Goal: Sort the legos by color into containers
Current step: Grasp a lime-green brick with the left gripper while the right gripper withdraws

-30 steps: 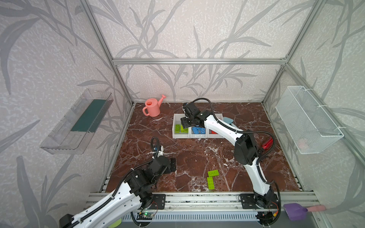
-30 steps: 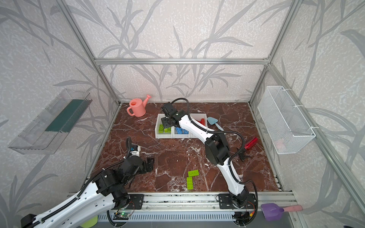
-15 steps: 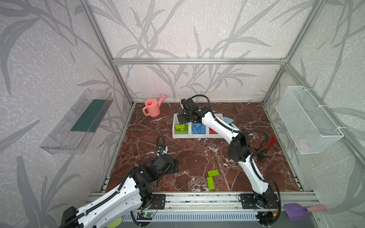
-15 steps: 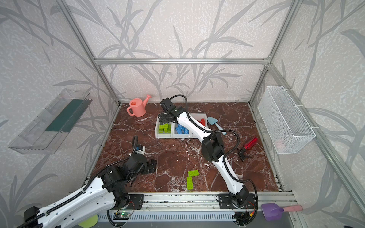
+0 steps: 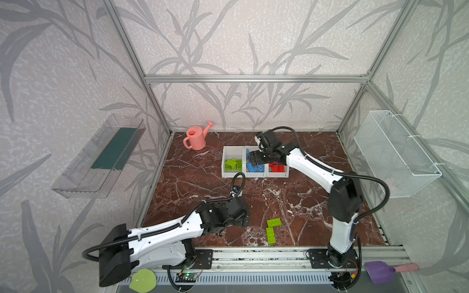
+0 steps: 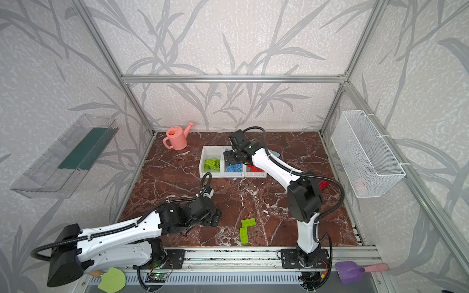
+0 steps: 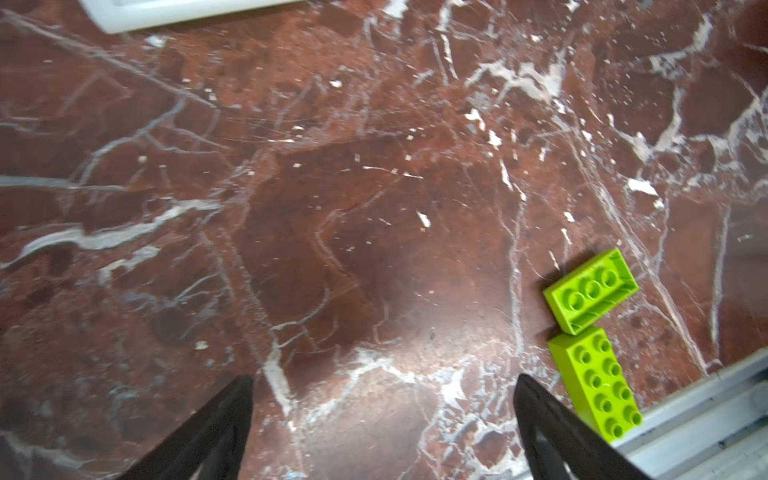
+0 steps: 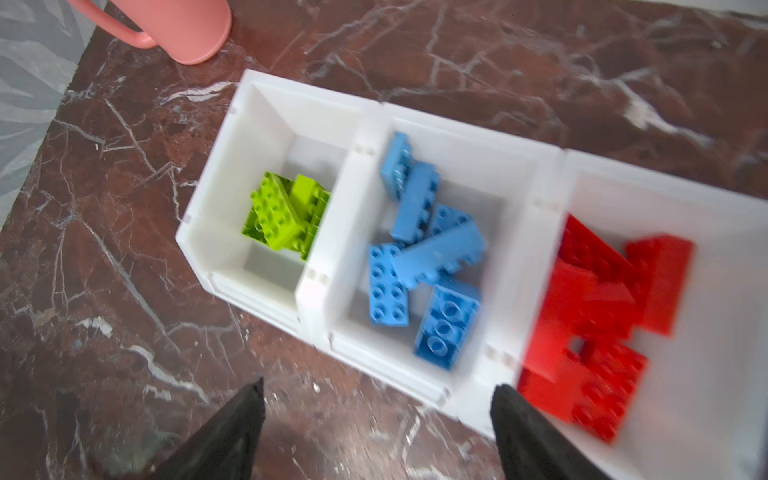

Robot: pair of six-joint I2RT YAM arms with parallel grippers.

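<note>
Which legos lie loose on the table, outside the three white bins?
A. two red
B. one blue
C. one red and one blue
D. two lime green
D: two lime green legos lie on the marble table, outside the white bins; the red and blue ones in view sit in bins.

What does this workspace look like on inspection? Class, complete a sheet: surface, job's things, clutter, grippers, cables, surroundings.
Surface: marble, no spills seen.
Job's things: bins hold green legos, blue legos, red legos, one colour each; two loose legos, green, near the front rail.
Clutter: watering can at the back; red item half hidden behind the right arm.
Grippers: left gripper open over marble; right gripper open above the bins.
Cables: black cables loop off both arms, touching no legos.
Surroundings: tray hangs at the left, basket at the right, scoop outside the rail.
</note>
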